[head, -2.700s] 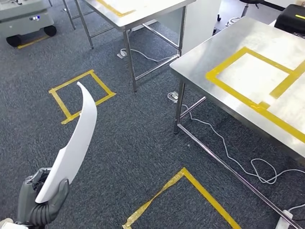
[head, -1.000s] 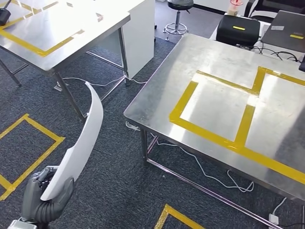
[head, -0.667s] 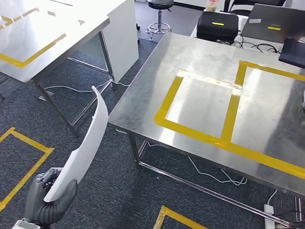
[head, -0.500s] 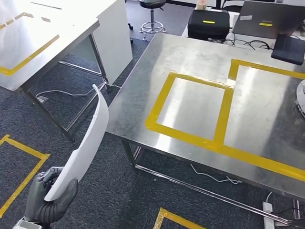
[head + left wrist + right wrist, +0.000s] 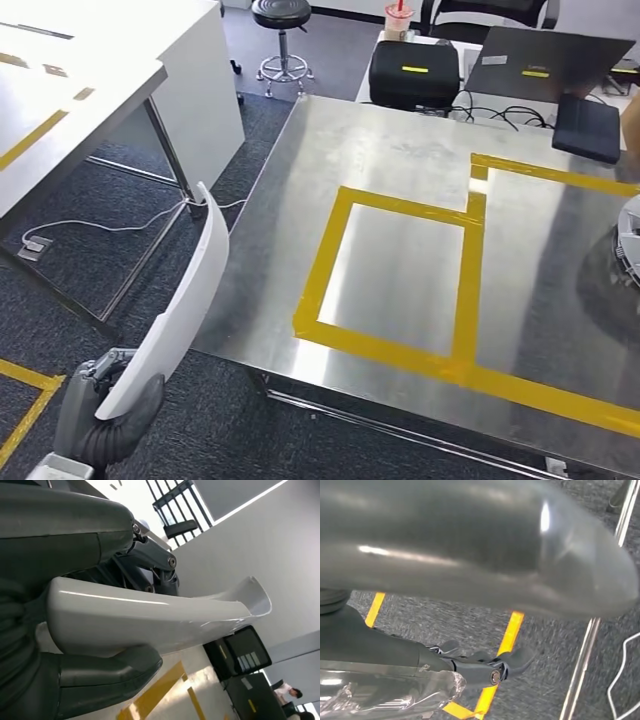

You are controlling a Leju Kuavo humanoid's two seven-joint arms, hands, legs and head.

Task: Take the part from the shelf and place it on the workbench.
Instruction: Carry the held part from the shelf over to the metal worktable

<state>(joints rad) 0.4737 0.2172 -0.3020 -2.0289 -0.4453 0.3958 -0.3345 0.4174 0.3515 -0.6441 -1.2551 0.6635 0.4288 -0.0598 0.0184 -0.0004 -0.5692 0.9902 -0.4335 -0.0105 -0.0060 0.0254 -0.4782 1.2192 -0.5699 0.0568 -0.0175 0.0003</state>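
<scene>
A long, curved white part (image 5: 189, 300) rises from my left hand (image 5: 106, 420) at the lower left of the head view; the hand grips its wide lower end. Its narrow tip rises to the left of the steel workbench (image 5: 392, 140). Yellow tape (image 5: 317, 290) marks a square on the bench top. In the left wrist view, the thumb (image 5: 94, 675) and dark fingers clamp the white part (image 5: 151, 617). My right hand (image 5: 395, 655) hangs over the carpet, thumb and fingers apart, holding nothing.
A second steel table (image 5: 75, 90) stands to the left, with a strip of carpet between. At the bench's far edge sit a black case (image 5: 413, 70), a laptop (image 5: 543, 65) and a dark device (image 5: 589, 128). A round object (image 5: 630, 235) lies at the right edge. A stool (image 5: 281, 15) stands behind.
The whole view has swung and moved closer: the workbench now lies directly ahead and near. The white part stays gripped the same way in my left hand.
</scene>
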